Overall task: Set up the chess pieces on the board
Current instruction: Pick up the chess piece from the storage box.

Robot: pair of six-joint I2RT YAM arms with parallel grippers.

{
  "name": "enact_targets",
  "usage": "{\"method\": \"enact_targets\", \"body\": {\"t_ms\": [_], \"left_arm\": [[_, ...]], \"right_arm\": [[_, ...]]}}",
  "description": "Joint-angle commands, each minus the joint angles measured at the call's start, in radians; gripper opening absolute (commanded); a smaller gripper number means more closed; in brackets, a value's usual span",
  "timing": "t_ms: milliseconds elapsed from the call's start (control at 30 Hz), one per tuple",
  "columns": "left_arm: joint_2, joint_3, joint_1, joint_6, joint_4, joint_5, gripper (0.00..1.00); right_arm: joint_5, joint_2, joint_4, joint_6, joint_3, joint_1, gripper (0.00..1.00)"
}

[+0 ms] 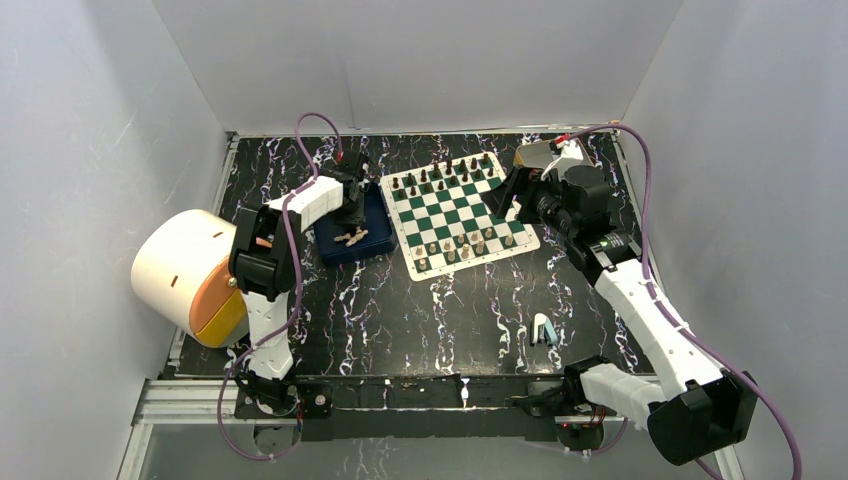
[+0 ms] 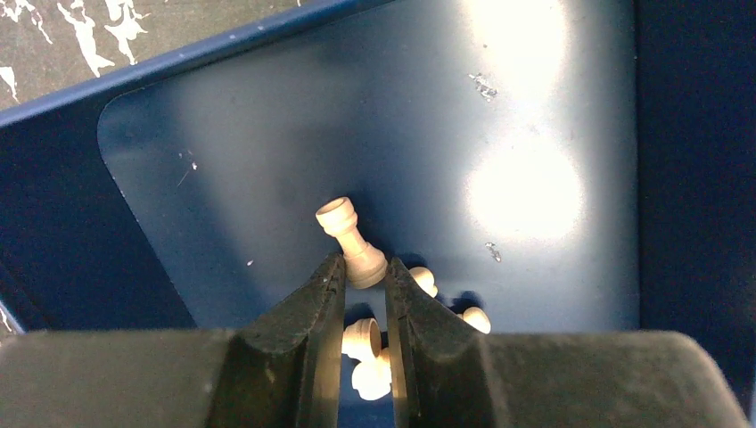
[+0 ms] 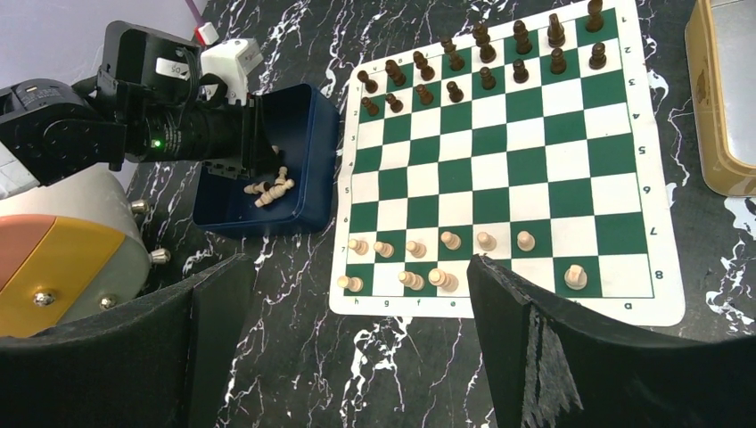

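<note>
The green and white board lies at the back middle of the table. Several cream chess pieces stand in its two nearest rows, and dark pieces fill the far rows. My left gripper reaches down into the blue tray left of the board. Its jaws are shut on the base of a tilted cream piece. More cream pieces lie loose beneath it. My right gripper hangs open over the table near the board's edge, holding nothing.
A large white and orange cylinder lies at the left edge beside the left arm. A yellow-rimmed tin sits right of the board. A small teal object lies on the table near the right arm.
</note>
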Motion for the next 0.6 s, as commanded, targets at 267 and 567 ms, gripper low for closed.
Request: {"method": "enact_targets", "body": {"t_ms": [267, 567], "left_arm": [[-0.091, 0.038, -0.005, 0.091, 0.006, 0.11, 0.11], [-0.306, -0.124, -0.005, 0.196, 0.217, 0.239, 0.11]], "right_arm": [[-0.026, 0.005, 0.015, 0.0, 0.045, -0.001, 0.99], [-0.082, 0.013, -0.01, 0.035, 0.073, -0.001, 0.97]]}}
